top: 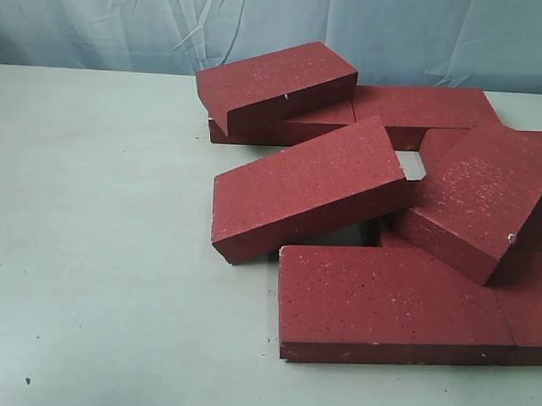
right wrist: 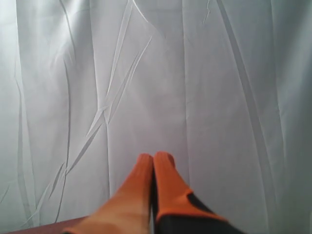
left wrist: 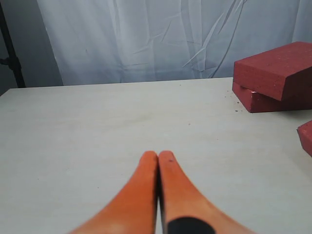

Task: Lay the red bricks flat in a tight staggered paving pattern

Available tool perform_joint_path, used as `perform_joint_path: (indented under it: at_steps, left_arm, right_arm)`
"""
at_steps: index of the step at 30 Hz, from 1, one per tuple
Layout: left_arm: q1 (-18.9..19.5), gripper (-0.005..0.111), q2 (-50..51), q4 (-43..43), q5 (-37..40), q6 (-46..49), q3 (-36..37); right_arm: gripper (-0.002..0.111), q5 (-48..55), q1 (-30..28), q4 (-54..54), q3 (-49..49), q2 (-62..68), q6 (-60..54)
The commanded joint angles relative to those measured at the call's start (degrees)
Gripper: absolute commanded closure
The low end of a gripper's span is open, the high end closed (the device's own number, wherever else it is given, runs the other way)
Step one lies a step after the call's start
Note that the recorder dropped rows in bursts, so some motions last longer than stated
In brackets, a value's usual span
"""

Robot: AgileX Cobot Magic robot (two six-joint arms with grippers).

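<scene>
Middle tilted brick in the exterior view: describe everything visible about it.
The middle brick is a dark red rectangular slab with pale speckles, rough matte faces and sharp edges. It lies tilted, not flat: its left end is down on the table, its right end is raised, apparently propped up, and seems to touch the tilted brick on its right. Nothing grips it.
</scene>
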Motion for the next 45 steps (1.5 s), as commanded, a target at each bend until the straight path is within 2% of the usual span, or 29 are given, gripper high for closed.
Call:
perform_joint_path:
  at_steps: [1,6,21,30,35,45]
  left_arm:
    - [-0.17,0.107,-0.27,0.00,-0.42,0.01,0.23]
    - [-0.17,0.107,-0.27,0.00,-0.42,0.01,0.23]
    - [-0.17,0.107,-0.27,0.00,-0.42,0.01,0.23]
    - [-0.17,0.107,-0.27,0.00,-0.42,0.01,0.23]
    - [-0.17,0.107,-0.27,0.00,-0.42,0.01,0.23]
    - [-0.17,0.107,-0.27,0.00,-0.42,0.01,0.23]
  right_arm:
    - [0.109,8.47,-0.29,-0.88,-5.12,1.24,0.00]
    - [0.109,15.58,-0.29,-2.08,-9.53,5.81,0.00]
    - [0.109,15.38,-0.29,-1.32,-9.82,7.97,0.00]
    - [0.109,30.15,-0.29,6.20,-11.01,8.20,0.00]
    - [0.109,36.04,-0.29,6.36,-14.54,11.47,0.00]
    - [0.109,44.63,-0.29,6.41,-21.32,28.28,0.00]
